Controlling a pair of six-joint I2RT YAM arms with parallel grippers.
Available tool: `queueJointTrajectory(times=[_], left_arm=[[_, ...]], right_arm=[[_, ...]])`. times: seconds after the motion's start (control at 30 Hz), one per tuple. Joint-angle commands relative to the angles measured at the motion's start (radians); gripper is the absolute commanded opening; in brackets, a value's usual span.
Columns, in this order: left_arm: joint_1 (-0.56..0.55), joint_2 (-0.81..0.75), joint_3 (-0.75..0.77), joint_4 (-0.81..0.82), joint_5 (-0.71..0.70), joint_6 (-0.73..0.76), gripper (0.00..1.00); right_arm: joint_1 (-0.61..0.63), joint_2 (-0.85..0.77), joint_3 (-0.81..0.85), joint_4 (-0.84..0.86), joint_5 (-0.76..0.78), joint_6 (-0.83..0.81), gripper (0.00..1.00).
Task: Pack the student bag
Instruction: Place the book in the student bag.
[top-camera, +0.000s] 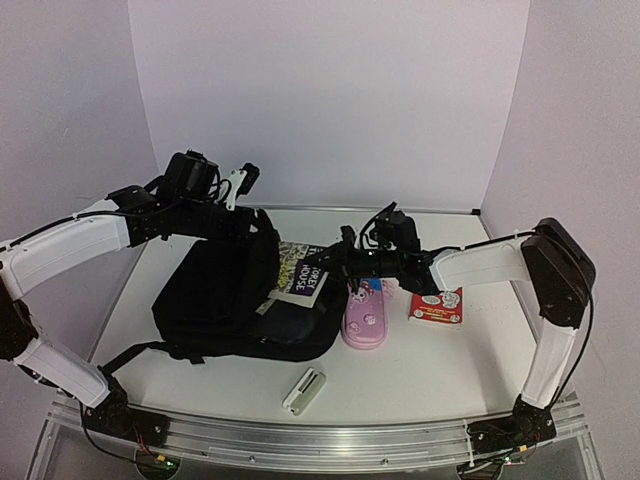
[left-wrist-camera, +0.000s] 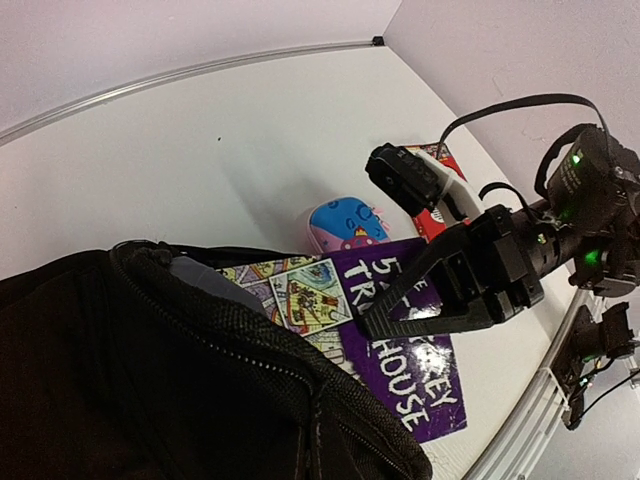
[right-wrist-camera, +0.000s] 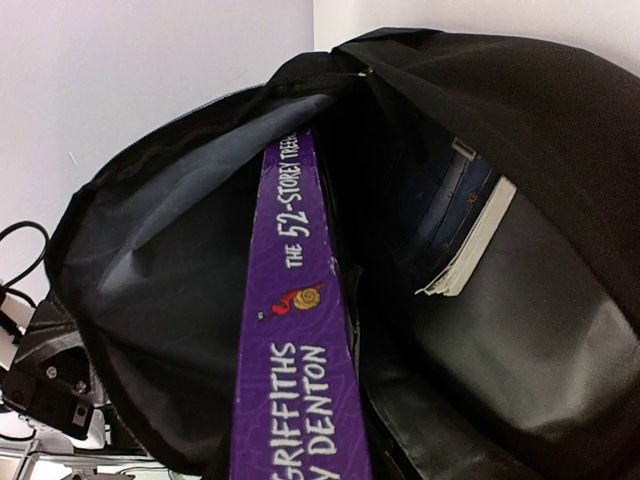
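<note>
R end effector (left-wrist-camera: 385, 315) gripped purple paperback book (left-wrist-camera: 410, 400) partway inside black fabric backpack (top-camera: 215, 290), risking zip-rim snag; L end effector (top-camera: 240, 185) state unclear.

A pink oval soft pencil case (top-camera: 364, 318) with cartoon prints lies on the white table (top-camera: 420, 370). Just to its left is a purple paperback book (top-camera: 303, 272) with white title lettering and a comic-panel cover. Near its right lies a flat red printed packet (top-camera: 436, 304). In front of it, apart, lies a small white oblong block (top-camera: 304, 390).
</note>
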Motion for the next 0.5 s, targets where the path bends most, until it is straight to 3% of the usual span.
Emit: queueJointTrajectory(times=[0.0, 0.17, 0.47], left_arm=[[0.004, -0.031, 0.029, 0.093, 0.041, -0.014, 0.0], [0.007, -0.024, 0.037, 0.093, 0.059, -0.02, 0.0], [0.008, 0.003, 0.034, 0.108, 0.107, -0.042, 0.0]], right_arm=[[0.01, 0.054, 0.093, 0.095, 0.085, -0.002, 0.0], [0.051, 0.161, 0.201, -0.097, 0.202, -0.089, 0.0], [0.09, 0.316, 0.368, -0.196, 0.371, -0.121, 0.0]])
